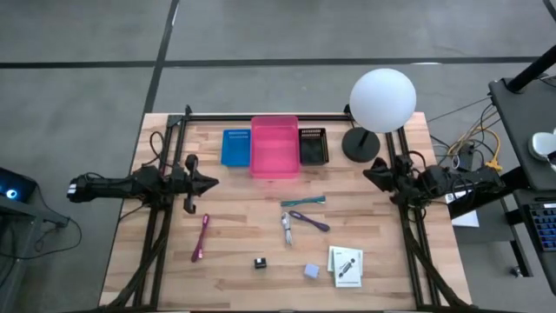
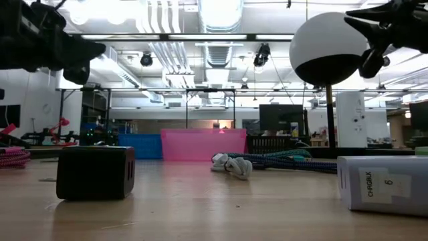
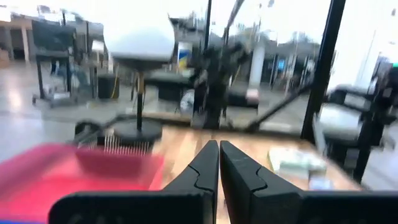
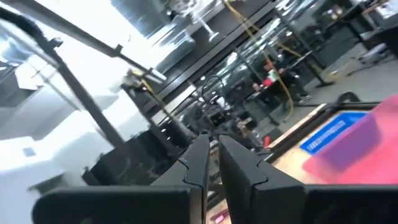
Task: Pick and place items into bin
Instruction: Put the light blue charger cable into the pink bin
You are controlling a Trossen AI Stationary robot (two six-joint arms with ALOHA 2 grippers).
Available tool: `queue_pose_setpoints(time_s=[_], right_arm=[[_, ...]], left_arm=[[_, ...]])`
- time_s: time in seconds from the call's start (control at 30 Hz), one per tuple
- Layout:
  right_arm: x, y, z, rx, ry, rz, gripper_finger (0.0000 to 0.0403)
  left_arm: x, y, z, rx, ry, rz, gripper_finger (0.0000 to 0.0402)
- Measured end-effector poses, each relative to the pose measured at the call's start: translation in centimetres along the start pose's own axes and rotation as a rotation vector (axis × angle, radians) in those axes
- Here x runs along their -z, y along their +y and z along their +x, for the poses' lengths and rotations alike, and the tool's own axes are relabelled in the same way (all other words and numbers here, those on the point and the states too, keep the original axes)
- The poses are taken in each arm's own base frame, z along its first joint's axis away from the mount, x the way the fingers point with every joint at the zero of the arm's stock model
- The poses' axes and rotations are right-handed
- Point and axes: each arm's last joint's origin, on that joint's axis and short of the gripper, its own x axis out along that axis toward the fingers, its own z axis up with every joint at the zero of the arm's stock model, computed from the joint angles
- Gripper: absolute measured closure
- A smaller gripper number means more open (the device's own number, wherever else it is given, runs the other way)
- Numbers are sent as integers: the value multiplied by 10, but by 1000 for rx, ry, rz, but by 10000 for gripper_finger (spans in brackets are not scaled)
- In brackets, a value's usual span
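The pink bin (image 1: 274, 146) stands at the table's far middle. On the wood nearer the front lie a teal pen (image 1: 303, 202), a purple pen (image 1: 309, 221), a coiled white cable (image 1: 287, 228), a magenta strap (image 1: 201, 237), a black cube (image 1: 260, 263), a grey-blue cube (image 1: 311, 271) and a white card (image 1: 345, 266). My left gripper (image 1: 213, 183) is shut and hangs at the left side, pointing toward the middle, above the table. My right gripper (image 1: 368, 173) is shut at the right side, tipped slightly upward and rolled. Neither holds anything.
A blue tray (image 1: 235, 147) and a black tray (image 1: 313, 146) flank the bin. A white globe lamp (image 1: 382, 100) stands on its dark base at the far right, close to my right gripper. Black frame rails (image 1: 261, 116) run along the table's far edge and both sides.
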Motion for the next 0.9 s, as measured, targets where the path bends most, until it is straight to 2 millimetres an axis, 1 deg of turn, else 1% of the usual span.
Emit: queue_pose_setpoints(time_s=[0.03,0.07,0.17,0.2,0.27,0.3,0.37,0.47,0.53,0.63,0.73,0.83,0.9], right_arm=[[0,0,0,9,-8,1,376],[-1,0,0,16,-17,10,376],[-1,0,0,16,-26,41,376],[-2,0,0,14,-30,47,376],[-3,1,0,8,-42,58,376],[-3,1,0,3,-48,61,376],[-4,2,0,-2,-60,64,373],[-8,4,0,-17,-103,67,361],[-10,6,1,-36,-124,46,348],[-10,8,3,-38,-126,31,321],[-12,11,8,-21,-107,21,292],[-22,23,17,-30,-91,-10,264],[-31,35,26,-62,-73,-78,248]], left_arm=[[-3,0,0,3,-30,-27,402],[-6,-1,0,7,-63,-90,402],[-20,0,-2,6,-214,-357,402],[-24,0,-3,-5,-258,-420,402],[-29,0,-4,17,-313,-477,402],[-31,-1,-5,45,-334,-478,402],[-35,-3,-6,100,-363,-420,402],[-42,-3,-7,121,-421,-381,398],[-45,-4,-7,120,-420,-380,387],[-55,-5,-5,129,-421,-374,357],[-64,-7,0,126,-412,-370,317],[-74,-9,6,123,-395,-370,277],[-83,-10,10,125,-394,-369,256]])
